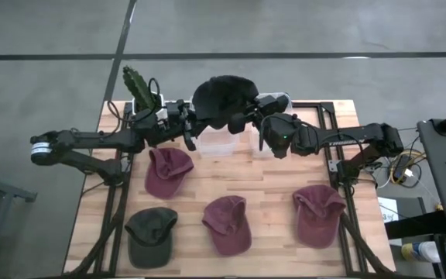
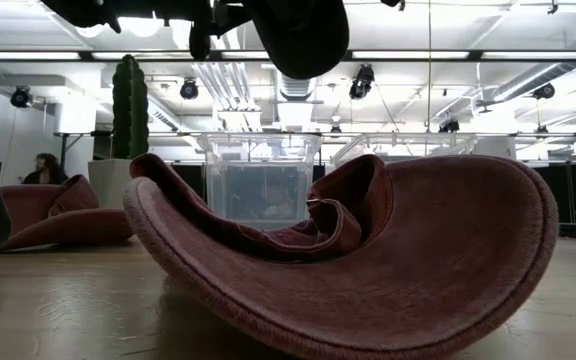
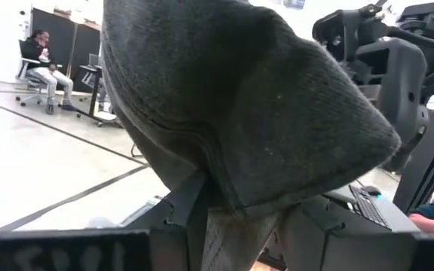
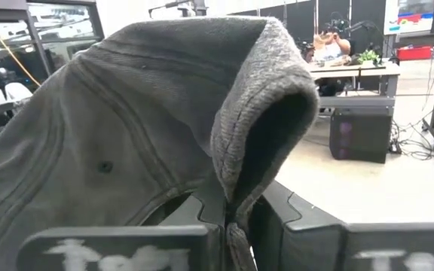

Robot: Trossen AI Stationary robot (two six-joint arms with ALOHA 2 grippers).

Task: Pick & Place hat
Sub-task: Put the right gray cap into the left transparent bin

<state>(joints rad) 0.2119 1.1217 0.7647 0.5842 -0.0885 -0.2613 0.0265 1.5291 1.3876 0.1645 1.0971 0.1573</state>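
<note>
A dark grey cap [image 1: 223, 98] hangs in the air between both arms, above a clear plastic bin [image 1: 221, 142] at the table's far edge. In the low view the cap [image 2: 303, 35] shows at the top, over the bin [image 2: 260, 178]. My left gripper [image 3: 239, 222] is part open around the cap's left side, and my right gripper [image 4: 232, 218] is shut on its right side. Both grippers sit under the cap in the high view, so their fingertips are partly hidden there. My left gripper has a folded bit of the cap's lower edge [image 3: 232, 214] between its two part-open fingers [image 3: 181, 218]. The cap stands up over the fingers and is lifted clear of the table. My right gripper pinches the cap's knit-lined rim [image 4: 230, 203] between its two fingers [image 4: 281, 214], where the rim folds together. The crown bulges above the fingers, lifted clear.
Three maroon caps lie on the table [image 1: 269, 186]: one at the left [image 1: 167, 170], one in the middle near the front [image 1: 228, 224], one at the right [image 1: 318, 214]. A dark green cap [image 1: 152, 236] lies at the near left. A cactus figure [image 1: 139, 87] stands at the far left corner.
</note>
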